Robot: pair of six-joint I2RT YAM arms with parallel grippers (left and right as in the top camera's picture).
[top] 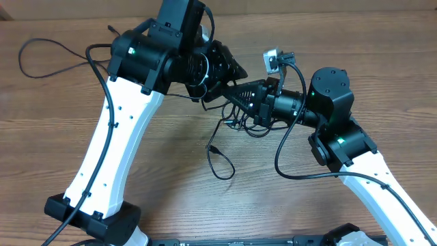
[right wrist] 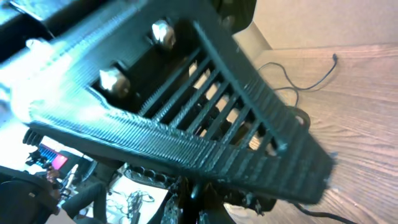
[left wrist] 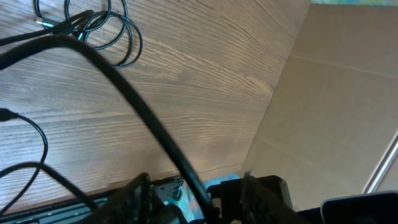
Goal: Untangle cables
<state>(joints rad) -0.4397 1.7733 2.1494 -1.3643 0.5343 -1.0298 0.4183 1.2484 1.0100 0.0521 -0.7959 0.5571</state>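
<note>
**Two arms nose to nose over the knot**

Both arms reach in to the middle of the surface (top: 171,164). The left fingers (top: 231,70) and right fingers (top: 240,94) meet almost tip to tip.

The cables (top: 235,125) are a small dark tangle on the wood, just below the right fingers. One tail runs toward the near edge and ends in a loose loop (top: 220,166). A separate thin cord (top: 51,46) lies well apart at far left, curving behind the left arm.

The left fingers are partly open, though whether they are moving cannot be told; the right fingers are shut.
- The overhead view shows only black bulk where the tips meet.
- In the left wrist view, two blurred dark shapes stand apart at the bottom edge with a cord running down between them. Whether it is pinched is unreadable.
- The right wrist view is filled by a ribbed black bar (right wrist: 205,124), too close to read.

The left wrist view also catches two small coils (left wrist: 109,28) on the wood and a cardboard wall (left wrist: 323,93).

My judgement is that the step in hand looks like passing a cable from the right fingers to the left. To do it well:
- Close the left fingers on the cable before the right ones let go.
- Then draw apart slowly.
- Watch the loose loop. If it shrinks, the pull is cinching the knot, so ease off and take another strand.
- Mind the tips, which are near enough to knock together.
</note>
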